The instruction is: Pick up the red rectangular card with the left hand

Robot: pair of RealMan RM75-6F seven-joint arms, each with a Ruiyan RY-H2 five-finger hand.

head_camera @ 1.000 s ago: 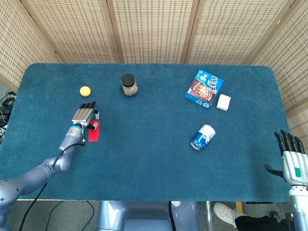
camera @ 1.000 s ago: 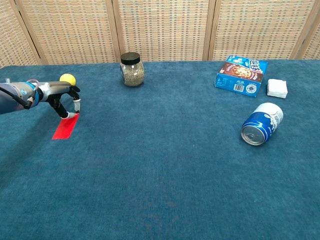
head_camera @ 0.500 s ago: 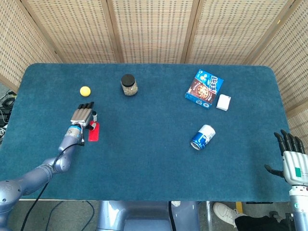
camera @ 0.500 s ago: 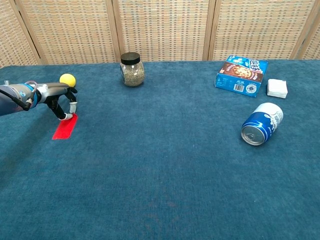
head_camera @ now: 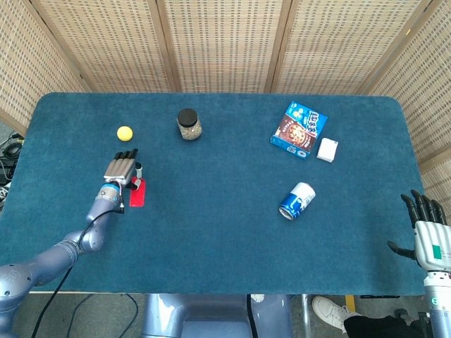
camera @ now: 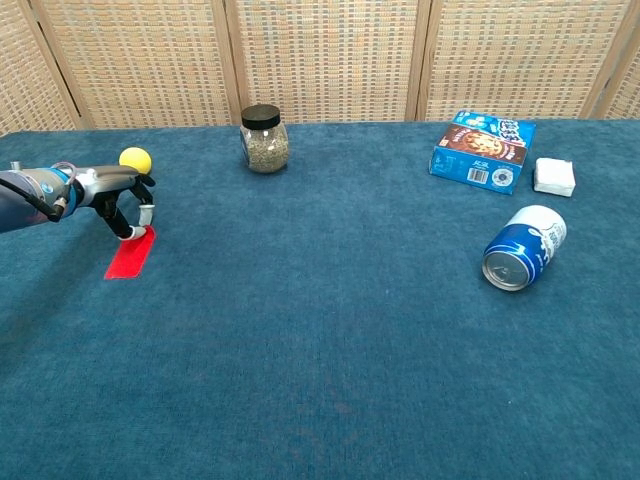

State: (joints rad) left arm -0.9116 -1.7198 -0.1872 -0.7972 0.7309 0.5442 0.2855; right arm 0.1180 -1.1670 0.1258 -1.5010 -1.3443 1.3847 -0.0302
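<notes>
The red rectangular card (head_camera: 137, 195) lies flat on the blue table at the left, also shown in the chest view as the card (camera: 129, 256). My left hand (head_camera: 121, 169) hovers over the card's far end, fingers arched downward. In the chest view the left hand (camera: 118, 193) has its fingertips (camera: 127, 232) touching the far edge of the card, with the thumb close beside them. Nothing is lifted. My right hand (head_camera: 427, 234) hangs off the table's front right corner with its fingers spread and nothing in it.
A yellow ball (head_camera: 125, 132) lies just beyond the left hand. A dark-lidded jar (head_camera: 188, 124) stands farther back. On the right are a blue snack box (head_camera: 299, 129), a small white box (head_camera: 327, 149) and a blue can (head_camera: 296, 201) on its side.
The left hand has shifted slightly leftward over the card's far end and its thumb has drawn closer in. The card lies where it was. The right hand has not moved.
</notes>
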